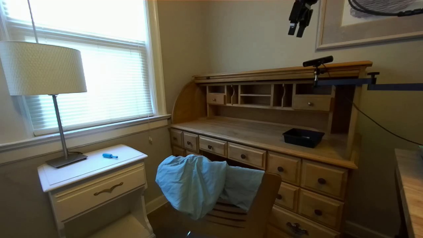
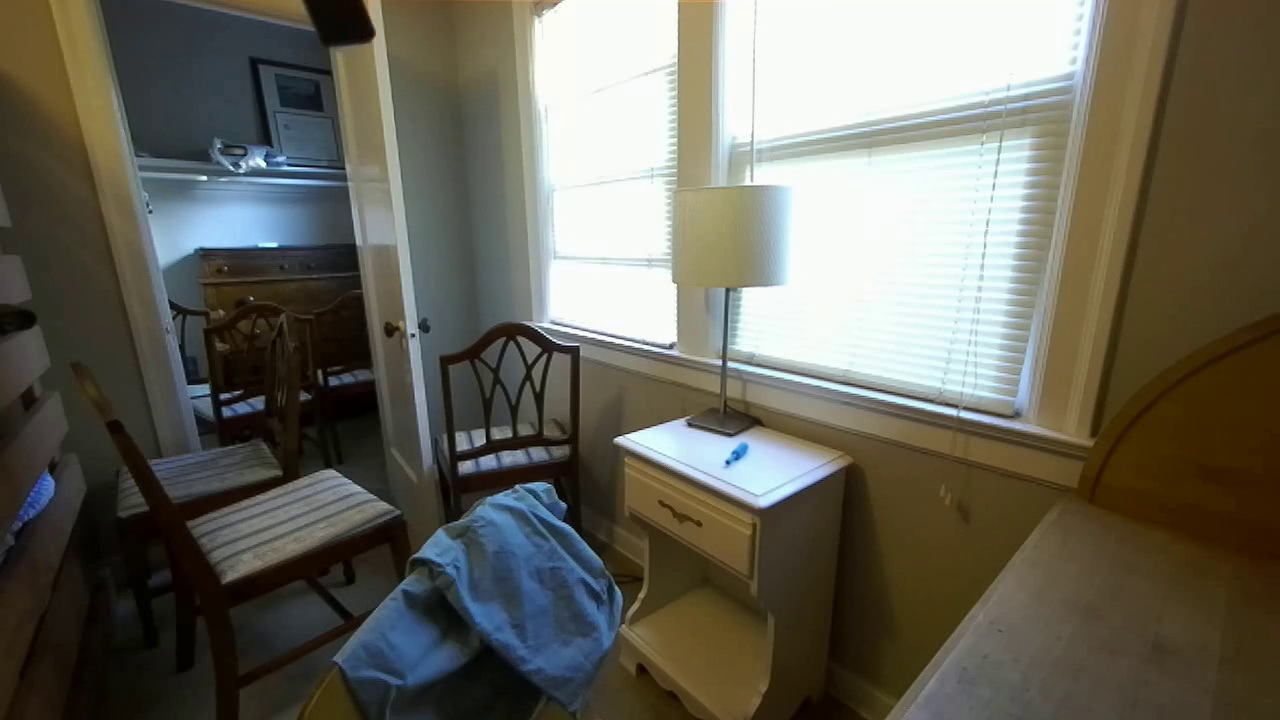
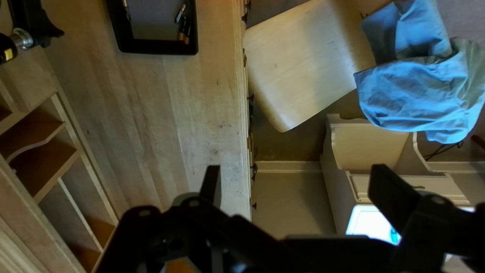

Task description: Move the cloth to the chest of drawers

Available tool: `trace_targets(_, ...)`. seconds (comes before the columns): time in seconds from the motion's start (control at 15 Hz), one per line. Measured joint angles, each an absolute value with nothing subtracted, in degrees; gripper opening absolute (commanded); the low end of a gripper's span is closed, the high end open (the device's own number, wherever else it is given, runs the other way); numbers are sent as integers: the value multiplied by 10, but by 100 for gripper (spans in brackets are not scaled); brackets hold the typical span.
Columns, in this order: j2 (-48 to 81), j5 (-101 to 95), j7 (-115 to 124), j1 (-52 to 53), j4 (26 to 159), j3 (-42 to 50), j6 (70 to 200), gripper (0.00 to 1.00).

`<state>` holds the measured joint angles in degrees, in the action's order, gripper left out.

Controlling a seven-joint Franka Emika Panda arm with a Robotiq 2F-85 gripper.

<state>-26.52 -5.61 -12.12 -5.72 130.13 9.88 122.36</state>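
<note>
The light blue cloth point(image 1: 191, 181) hangs wrinkled over the back of a wooden chair point(image 1: 266, 201). It also shows in an exterior view point(image 2: 510, 590) and at the upper right of the wrist view point(image 3: 416, 94). The chest of drawers point(image 1: 228, 127) is the light-brown roll-top desk behind the chair. Its bare top fills the left of the wrist view point(image 3: 151, 113), and part of it shows in an exterior view point(image 2: 1120, 600). My gripper point(image 1: 296, 30) is high above the desk, away from the cloth. In the wrist view its fingers point(image 3: 295, 167) are wide apart with nothing between them.
A black tray point(image 1: 297, 140) with small items stands on the desk top. A camera point(image 1: 318, 61) on a bar juts in front of the desk's upper right. A white nightstand point(image 1: 99, 195) bears a lamp point(image 1: 44, 69) and a blue tool point(image 1: 109, 155). Several chairs point(image 2: 510, 450) stand farther off.
</note>
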Motion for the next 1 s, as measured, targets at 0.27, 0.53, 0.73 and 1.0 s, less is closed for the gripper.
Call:
trace_targets(0.27,-245,-38,-134,-42,1300,99,1330,100)
trace_targets(0.53,-201,33,-176,13,1283,99,1438,100)
trace_targets(0.73,-156,118,-247,68,1251,100,1459,100)
trace_targets(1.0,-78,225,-347,101,1196,100,1440,100)
